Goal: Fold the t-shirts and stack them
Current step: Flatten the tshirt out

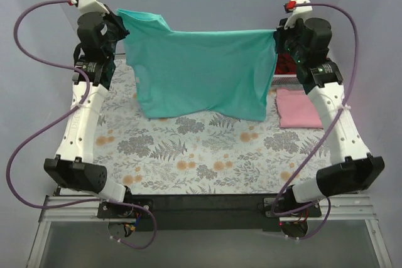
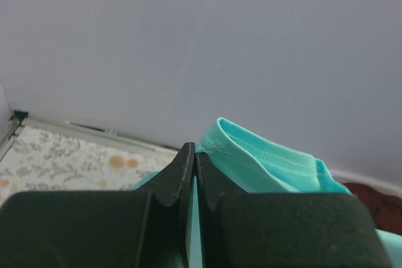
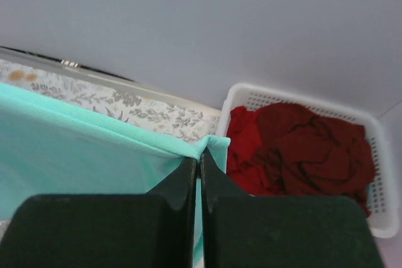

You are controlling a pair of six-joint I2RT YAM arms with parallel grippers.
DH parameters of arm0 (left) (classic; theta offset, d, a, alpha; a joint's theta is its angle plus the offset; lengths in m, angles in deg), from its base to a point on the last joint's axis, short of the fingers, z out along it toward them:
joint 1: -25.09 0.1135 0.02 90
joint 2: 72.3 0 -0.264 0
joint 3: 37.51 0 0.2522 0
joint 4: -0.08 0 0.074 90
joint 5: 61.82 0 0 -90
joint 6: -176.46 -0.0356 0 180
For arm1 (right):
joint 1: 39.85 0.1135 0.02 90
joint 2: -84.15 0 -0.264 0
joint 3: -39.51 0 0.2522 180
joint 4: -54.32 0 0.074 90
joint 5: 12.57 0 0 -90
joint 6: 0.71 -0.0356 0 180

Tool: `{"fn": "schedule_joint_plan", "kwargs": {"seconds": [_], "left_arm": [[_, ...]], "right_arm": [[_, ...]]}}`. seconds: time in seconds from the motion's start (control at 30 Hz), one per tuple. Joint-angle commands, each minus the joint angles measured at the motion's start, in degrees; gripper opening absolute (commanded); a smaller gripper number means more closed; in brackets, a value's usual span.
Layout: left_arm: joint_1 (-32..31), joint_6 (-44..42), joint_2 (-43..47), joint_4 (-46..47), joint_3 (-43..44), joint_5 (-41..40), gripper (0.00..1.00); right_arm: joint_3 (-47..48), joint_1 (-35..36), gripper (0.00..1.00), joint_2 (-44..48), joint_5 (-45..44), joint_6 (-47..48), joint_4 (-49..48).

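A teal-green t-shirt (image 1: 201, 73) hangs spread in the air over the far half of the floral worktop (image 1: 201, 155), stretched from 10 o'clock to 2 o'clock in the overhead view. The left fingers (image 2: 188, 155) are closed on its upper corner at 10 o'clock. The right fingers (image 3: 188, 166) are pinched tight on the corner at 2 o'clock. The hanging cloth hides the worktop behind it. A folded pink t-shirt (image 1: 298, 108) lies at 3 o'clock, just beside the right arm. Beyond it, a white lattice basket (image 3: 379, 186) holds crumpled dark red t-shirts (image 3: 301, 149).
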Motion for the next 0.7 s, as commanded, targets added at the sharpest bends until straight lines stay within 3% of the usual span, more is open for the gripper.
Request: {"fn": "schedule_joint_plan", "kwargs": {"seconds": [0.0, 0.2, 0.3, 0.4, 0.43, 0.5, 0.6, 0.67], "left_arm": [[0.0, -3.0, 7.7, 1.9, 3.1, 0.8, 0.0], [0.0, -4.1, 24.2, 4.4, -11.8, 6.2, 0.0], [-0.1, -2.8, 34.6, 0.9, -21.1, 8.5, 0.0], [-0.2, 2.6, 46.4, -4.6, -32.0, 10.7, 0.06], [-0.9, 9.4, 48.9, -7.1, -34.3, 9.2, 0.07], [-4.3, 15.9, 54.6, -12.8, -42.5, 6.3, 0.09], [-4.9, 25.9, 68.4, -17.3, -52.4, 8.0, 0.09], [-4.8, 30.1, 77.4, -22.6, -54.5, 9.6, 0.13]], "right_arm": [[-0.9, -0.2, 0.01, 7.7, -1.2, 4.0, 3.1], [-15.2, -0.2, 0.01, 20.5, 2.5, 4.9, 3.2], [-25.2, -0.2, 0.01, 31.4, 5.6, 2.0, 4.5], [-36.2, -0.2, 0.13, 40.6, 9.7, -2.8, 6.3], [-38.7, -0.1, 0.16, 43.0, 11.7, -3.9, 6.6], [-45.8, -0.2, 0.19, 47.9, 14.3, -9.2, 7.0], [-53.0, -0.1, 0.22, 56.8, 18.7, -15.1, 8.1], [-55.7, -0.2, 0.27, 61.9, 21.6, -18.2, 9.8]]}}
